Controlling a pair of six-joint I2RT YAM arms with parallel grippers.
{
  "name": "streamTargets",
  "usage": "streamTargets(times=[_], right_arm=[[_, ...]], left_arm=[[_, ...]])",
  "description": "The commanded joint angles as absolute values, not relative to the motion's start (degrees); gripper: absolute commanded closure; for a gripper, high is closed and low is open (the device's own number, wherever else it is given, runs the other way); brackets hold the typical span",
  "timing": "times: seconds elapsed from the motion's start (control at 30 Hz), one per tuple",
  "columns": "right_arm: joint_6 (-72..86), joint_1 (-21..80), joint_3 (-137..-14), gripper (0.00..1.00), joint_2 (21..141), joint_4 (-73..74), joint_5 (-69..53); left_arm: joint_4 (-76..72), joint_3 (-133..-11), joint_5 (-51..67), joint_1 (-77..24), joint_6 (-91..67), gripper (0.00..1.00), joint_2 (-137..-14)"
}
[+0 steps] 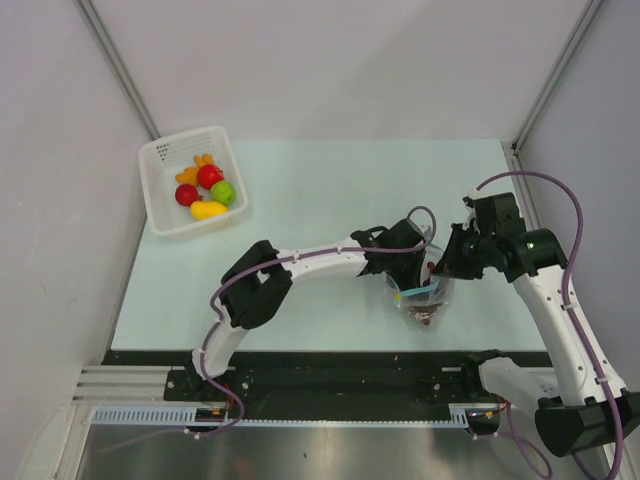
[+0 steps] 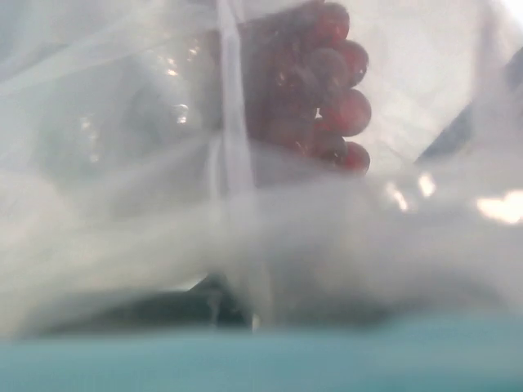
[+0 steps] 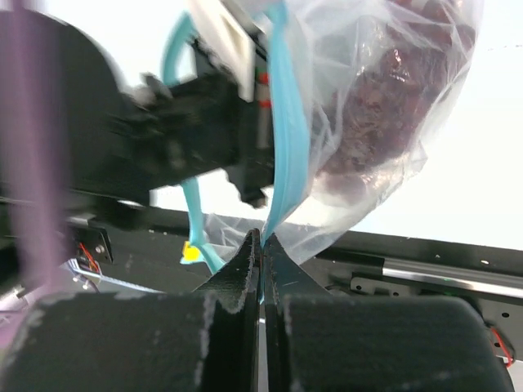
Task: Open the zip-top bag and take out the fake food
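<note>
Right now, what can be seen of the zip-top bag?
The zip-top bag is clear, crinkly plastic with a light blue zip strip whose two sides are pulled apart, so the mouth is open. It hangs near the table's front edge, a dark purple grape bunch inside. The right pincer is shut on one strip side; the left pincer is in the open mouth, grip unclear.

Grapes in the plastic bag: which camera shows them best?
The left wrist camera: the grapes sit close, single berries showing through the clear bag. The right wrist camera shows a dark, crinkle-blurred mass; the top camera only a tiny dark speck.
</note>
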State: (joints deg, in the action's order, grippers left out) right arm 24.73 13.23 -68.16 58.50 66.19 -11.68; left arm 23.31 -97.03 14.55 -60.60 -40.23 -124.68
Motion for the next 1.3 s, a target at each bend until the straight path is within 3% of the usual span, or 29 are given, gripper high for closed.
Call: streamTargets(times=[0.0,0.57,0.93,1.27], right_arm=[[22.5,13.01,-67.33,1.0,57.92,66.53,-13.97],[21.8,16.35,-65.92,1.0,59.06,63.81,-13.01],[20.13,16.0,-65.92,1.0,59.41,64.51,-2.11],[21.18,13.1,-65.92,1.0,63.36,63.11,-0.09]], left_arm=[[25.75,-101.07,13.97,-58.45,-37.53,1.0,-116.99],[30.14,-112.67,15.82,-57.83,-37.79,1.0,-111.8],[38.76,-121.63,9.41,-57.57,-31.21,1.0,-107.41],[34.55,-123.14,13.01,-50.47,-32.34,1.0,-99.06]])
